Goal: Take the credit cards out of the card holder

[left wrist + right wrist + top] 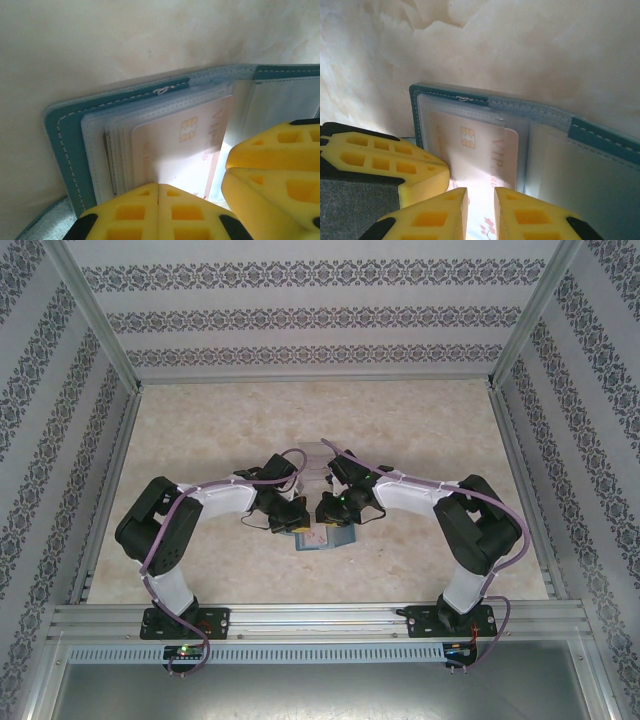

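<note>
Holder: we are seeing the small teal-blue folding card holder (322, 538) lying open and flat on the pale marbled desk (200, 430), between the two arms, with its clear pockets facing up.
Card: the pale rectangular plastic card with a gold chip (480, 150) is lying on one page of the holder. Its far end is sitting in a clear sleeve and its near end is reaching under the right arm's yellow fingers.
Left pincer (158, 192): it is closed, fingers pressed together with nothing between them, and bearing on the near edge of the sleeve stack. We are reading this as a hold-down, so the holder is not sliding along with the card.
Right pincer (480, 195): its fingers are standing a narrow slit apart over the card's near end, with the card face showing through the slit. We are judging this a press-and-drag contact rather than a pinch, though we cannot confirm it.
Stage: we are judging this card to be mid-extraction, not yet fully out.
Risk: we are expecting the slick sleeves to lift or shift if the hold-down slips.
</note>
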`<state>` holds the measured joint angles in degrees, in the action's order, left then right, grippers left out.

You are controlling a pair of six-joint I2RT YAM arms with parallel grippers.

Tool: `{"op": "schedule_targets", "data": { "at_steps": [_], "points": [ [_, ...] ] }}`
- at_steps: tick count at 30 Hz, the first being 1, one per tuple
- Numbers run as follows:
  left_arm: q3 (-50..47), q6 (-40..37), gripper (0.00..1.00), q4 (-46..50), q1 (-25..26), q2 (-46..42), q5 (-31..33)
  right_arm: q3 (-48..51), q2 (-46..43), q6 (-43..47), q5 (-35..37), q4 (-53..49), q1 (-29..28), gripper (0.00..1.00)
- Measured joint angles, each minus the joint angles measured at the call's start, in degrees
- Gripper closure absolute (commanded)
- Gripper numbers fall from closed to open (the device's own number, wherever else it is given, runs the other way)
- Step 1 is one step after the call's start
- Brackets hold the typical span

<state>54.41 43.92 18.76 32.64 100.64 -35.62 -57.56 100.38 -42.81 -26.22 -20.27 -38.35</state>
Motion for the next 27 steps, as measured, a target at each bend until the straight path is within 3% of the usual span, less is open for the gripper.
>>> {"op": "schedule_targets", "data": {
  "at_steps": [27],
  "points": [
    [1.3, -1.0, 1.00, 1.7, 0.0, 0.0, 1.6, -1.6, 1.8, 1.4, 3.4, -4.9, 0.0, 0.78]
  ]
}}
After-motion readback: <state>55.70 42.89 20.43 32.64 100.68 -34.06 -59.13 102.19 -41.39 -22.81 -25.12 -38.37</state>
